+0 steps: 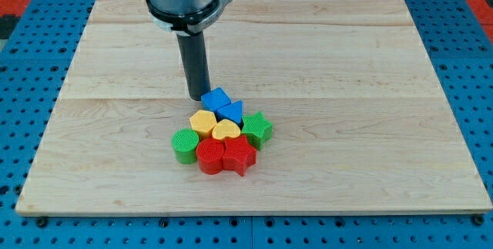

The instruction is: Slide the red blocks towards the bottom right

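Two red blocks sit at the bottom of a tight cluster near the board's middle: a red round block (209, 157) and a red star-like block (239, 156) to its right. My tip (197, 97) stands at the cluster's top left, just left of the blue cube (216, 98) and apart from the red blocks. Between them lie a blue triangular block (231, 112), a yellow hexagonal block (203, 122) and a yellow heart block (226, 131).
A green round block (184, 144) touches the red round block's left. A green star block (258, 128) sits at the cluster's right. The wooden board (370, 87) lies on a blue pegboard surface (474, 64).
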Controlling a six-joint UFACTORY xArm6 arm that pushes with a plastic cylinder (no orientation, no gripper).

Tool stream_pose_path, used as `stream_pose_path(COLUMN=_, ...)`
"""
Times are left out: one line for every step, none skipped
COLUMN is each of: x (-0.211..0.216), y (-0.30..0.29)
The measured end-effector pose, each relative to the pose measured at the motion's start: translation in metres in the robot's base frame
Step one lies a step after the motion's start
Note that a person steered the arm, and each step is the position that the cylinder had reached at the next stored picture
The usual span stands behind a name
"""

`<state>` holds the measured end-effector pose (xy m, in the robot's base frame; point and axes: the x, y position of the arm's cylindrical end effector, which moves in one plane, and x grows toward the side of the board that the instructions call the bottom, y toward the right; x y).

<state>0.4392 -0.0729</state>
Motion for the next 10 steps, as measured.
stream_pose_path(x=0.0, y=0.001)
stream_pose_path(x=-0.019, y=0.024)
stream_pose_path(x=-0.044, y=0.094)
stream_pose_path(x=-0.035, y=0.133)
stream_pose_path(x=0.027, y=0.167)
stream_pose_path(x=0.049, y=0.159)
stream_pose_path(x=0.051, y=0.156)
stream_pose_path(x=0.051, y=0.156)
stream_pose_path(x=0.016, y=0.159)
stream_pose_path(x=-0.034, y=0.094)
